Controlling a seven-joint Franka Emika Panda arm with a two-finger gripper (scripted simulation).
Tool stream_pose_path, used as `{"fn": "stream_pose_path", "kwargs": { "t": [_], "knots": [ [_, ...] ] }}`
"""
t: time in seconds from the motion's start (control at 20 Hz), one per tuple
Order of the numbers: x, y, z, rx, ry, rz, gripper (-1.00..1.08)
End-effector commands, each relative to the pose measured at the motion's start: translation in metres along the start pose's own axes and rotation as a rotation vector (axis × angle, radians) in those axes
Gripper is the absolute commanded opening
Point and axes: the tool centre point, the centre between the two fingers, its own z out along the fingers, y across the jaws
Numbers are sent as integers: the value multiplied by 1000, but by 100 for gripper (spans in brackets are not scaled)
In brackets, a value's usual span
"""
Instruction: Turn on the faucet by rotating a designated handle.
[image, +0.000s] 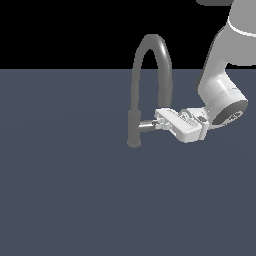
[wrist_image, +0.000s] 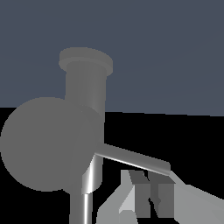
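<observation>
Exterior view: loads of open dark floor (image: 60, 200) all around. The grey faucet (image: 134, 100) stands mid-scene, and my gripper (image: 158, 123) comes in sideways from the exterior view's right, right at the silver handle (image: 146, 125).

Wrist view: the thin lever (wrist_image: 131, 159) lies next to my fingers (wrist_image: 135, 192); can't tell if they're clamped.

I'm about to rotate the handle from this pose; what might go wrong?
1. The gripper meets only the outer end of the handle, so it may slip off mid-turn.
2. In the wrist view the thin lever ends right at the fingers, with no clear grasp visible.
</observation>
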Motion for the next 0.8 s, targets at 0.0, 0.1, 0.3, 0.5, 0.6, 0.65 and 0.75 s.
{"fn": "stream_pose_path", "kwargs": {
  "t": [0.0, 0.1, 0.3, 0.5, 0.6, 0.65, 0.75],
  "knots": [
    [24, 8, 0, 6, -4, 23, -100],
    [36, 11, 0, 8, -5, 30, -100],
    [22, 2, 0, -1, -3, -1, -100],
    [38, 0, 0, 2, -4, 9, -100],
    [45, 0, 0, 3, -5, 15, -100],
    [49, 0, 0, 4, -5, 17, -100],
    [56, -1, 0, 5, -5, 22, -100]
  ]
}}
